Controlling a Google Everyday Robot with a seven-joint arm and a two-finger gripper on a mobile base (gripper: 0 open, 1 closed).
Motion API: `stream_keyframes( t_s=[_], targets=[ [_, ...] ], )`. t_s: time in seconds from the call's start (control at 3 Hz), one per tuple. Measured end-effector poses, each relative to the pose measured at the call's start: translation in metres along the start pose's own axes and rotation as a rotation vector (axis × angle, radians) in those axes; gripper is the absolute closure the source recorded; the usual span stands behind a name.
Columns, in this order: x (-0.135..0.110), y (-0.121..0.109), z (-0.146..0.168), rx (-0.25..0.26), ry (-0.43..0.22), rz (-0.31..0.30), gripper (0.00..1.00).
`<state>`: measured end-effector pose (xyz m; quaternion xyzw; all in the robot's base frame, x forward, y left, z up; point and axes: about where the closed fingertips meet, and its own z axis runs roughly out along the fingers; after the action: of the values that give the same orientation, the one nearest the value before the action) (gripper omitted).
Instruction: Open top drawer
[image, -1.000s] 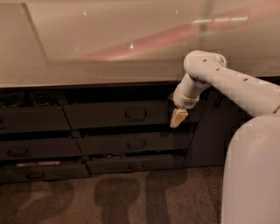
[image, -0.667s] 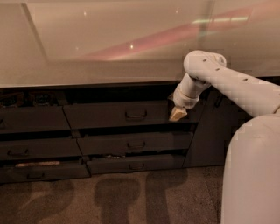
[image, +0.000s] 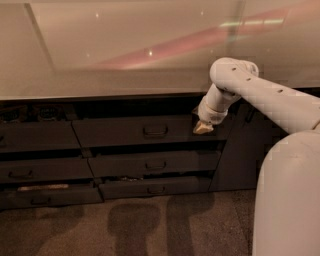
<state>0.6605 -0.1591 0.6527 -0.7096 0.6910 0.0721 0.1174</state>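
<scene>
Dark grey top drawer (image: 115, 132), the widest front in the bank with a small rectangular loop handle (image: 155, 131) at its centre, sits just under the edge of the pale, glossy countertop (image: 125, 60). A dark strip shows between its upper edge and the counter, but none of its inside is visible, so I judge it shut or at most barely started. Nearly all of the pull is left to do.

The tan-tipped gripper (image: 202, 128) on the white jointed arm (image: 270, 95) is against or just in front of the drawer's right end, well to the right of the handle and not on it. Contact cannot be made out, and I cannot tell whether the gripper is open or closed. To my eye the handle is not yet hooked, so reaching it looks like the step in hand.

Below lie two narrower grey drawers (image: 155, 164) with similar handles, and a second bank stands to the left. The robot's white body (image: 290, 200) fills the lower right, over brown carpet (image: 150, 225).

Compared with a second ago, I cannot tell whether the gripper has opened or closed. The drawer itself shows no shift.
</scene>
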Motion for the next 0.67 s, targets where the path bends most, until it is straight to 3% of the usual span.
stream_keyframes(
  t_s=[0.67],
  targets=[
    [-0.001,0.0018,-0.0003,-0.001,0.0,-0.004,1.0]
  ],
)
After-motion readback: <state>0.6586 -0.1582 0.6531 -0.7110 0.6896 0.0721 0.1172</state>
